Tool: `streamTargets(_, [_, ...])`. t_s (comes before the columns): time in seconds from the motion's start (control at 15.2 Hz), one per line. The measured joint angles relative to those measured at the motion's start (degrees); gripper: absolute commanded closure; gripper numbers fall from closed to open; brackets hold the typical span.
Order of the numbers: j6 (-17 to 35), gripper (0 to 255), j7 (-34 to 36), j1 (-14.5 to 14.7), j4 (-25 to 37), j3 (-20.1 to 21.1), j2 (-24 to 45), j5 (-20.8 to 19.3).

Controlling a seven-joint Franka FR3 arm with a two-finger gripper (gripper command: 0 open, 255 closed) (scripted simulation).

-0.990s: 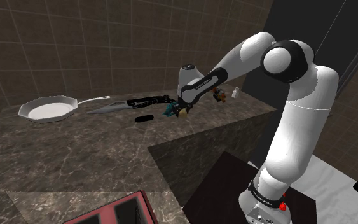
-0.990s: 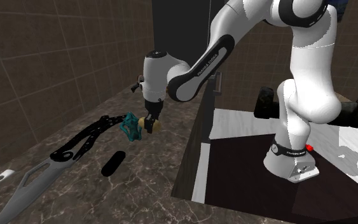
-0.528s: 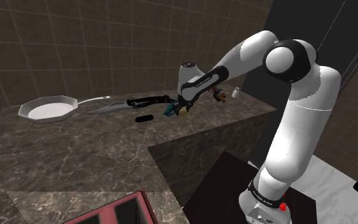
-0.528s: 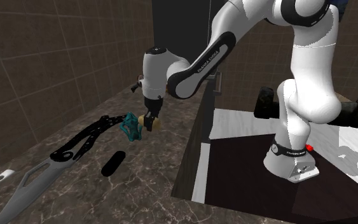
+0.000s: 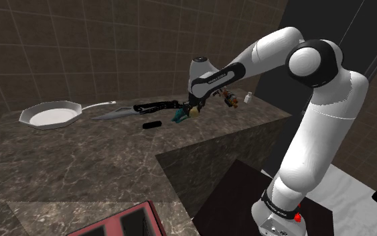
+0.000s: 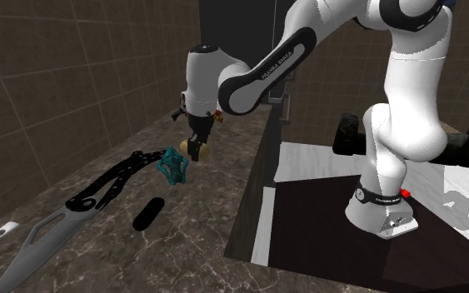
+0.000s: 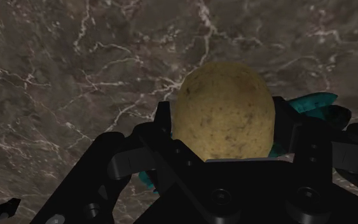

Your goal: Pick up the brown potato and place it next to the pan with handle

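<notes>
We see the tool (image 6: 199, 151) clenched on the potato (image 7: 224, 109), a tan, speckled, egg-shaped thing clasped between the two black fingers and pointing down at the dark marbled worktop (image 5: 80, 167). In the second exterior view the potato (image 6: 204, 151) hangs at the upper middle of the frame, and it appears to be lifted clear of the stone, just above and beside a small teal object (image 6: 172, 165). From the wrist view we make out bits of that teal object (image 7: 316, 102) showing past the potato and the fingers. In the shoulder view the tool (image 5: 192, 109) sits a little above the centre of the frame, at the end of the white arm (image 5: 314, 134) that reaches in from the stand (image 5: 277, 218) at the lower right. The pan (image 5: 49, 115), white with a long thin handle, lies at the shoulder view's upper left, well apart from the potato. Between them on the worktop we find a long grey knife (image 5: 112, 112), its tip towards the pan's handle, then a black linked implement (image 5: 157, 105) and a short black cylinder (image 5: 151, 125) near it. A red-rimmed object (image 5: 123, 224) shows at the bottom edge of the shoulder view.
</notes>
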Motion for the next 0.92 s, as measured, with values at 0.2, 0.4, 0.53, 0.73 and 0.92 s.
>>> streamTargets(0.2, [-2.1,255,-0.7,0.0,0.9,0.1,-1.3,0.5])
streamTargets(0.4, [-4.3,255,-1.4,0.0,2.1,0.1,-2.3,1.0])
streamTargets(0.53, [-5.7,255,-1.8,0.1,2.7,0.2,-3.1,1.2])
streamTargets(0.73, [-7.9,255,-2.4,0.1,4.0,0.3,-4.0,1.6])
streamTargets(0.92, [-9.9,255,-2.8,0.2,5.5,0.4,-4.7,1.9])
